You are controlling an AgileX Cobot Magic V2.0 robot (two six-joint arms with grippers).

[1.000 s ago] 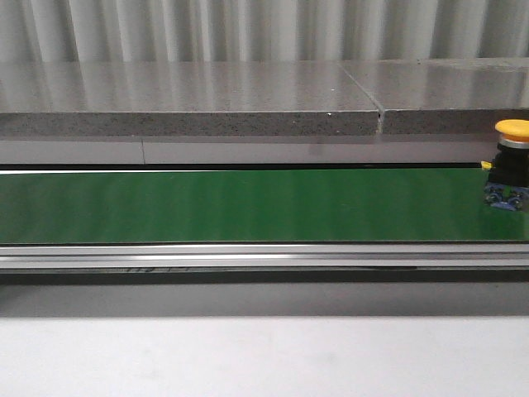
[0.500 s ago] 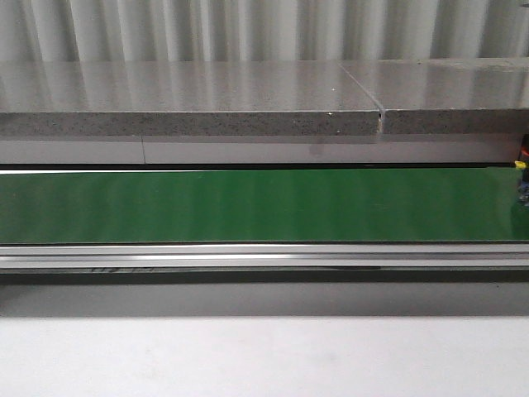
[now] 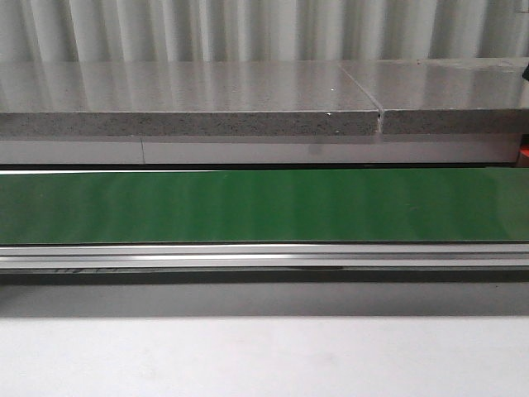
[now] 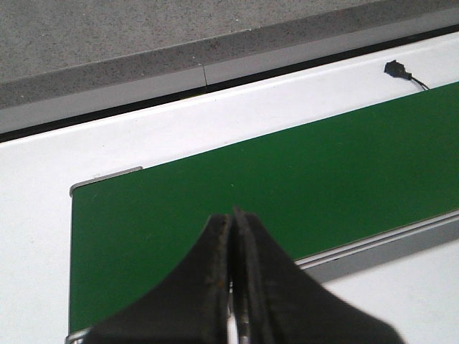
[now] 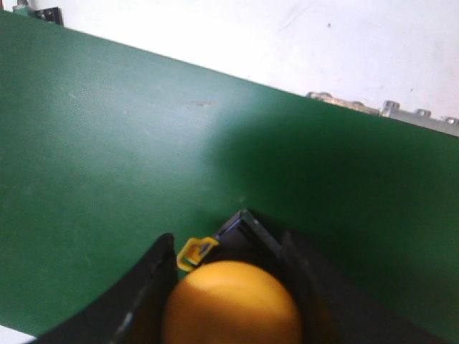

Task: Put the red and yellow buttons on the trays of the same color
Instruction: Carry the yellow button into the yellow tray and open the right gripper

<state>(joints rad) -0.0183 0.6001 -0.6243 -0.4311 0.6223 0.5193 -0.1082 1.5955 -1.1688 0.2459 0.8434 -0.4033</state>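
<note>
Holding the hard, smooth yellow button [image 5: 231, 304] by its black sides, the right gripper [image 5: 228, 287] pinches it; the left gripper [image 4: 232, 287] is pressed together.

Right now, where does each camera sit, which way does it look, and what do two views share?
Front view: faces forward over the long green conveyor belt; no arm shows.
Left wrist view: above the belt's end; shut left pincer shows.
Right wrist view: looks down on the belt; right pincer grips the yellow dome-topped push button.
All three share the belt.
</note>
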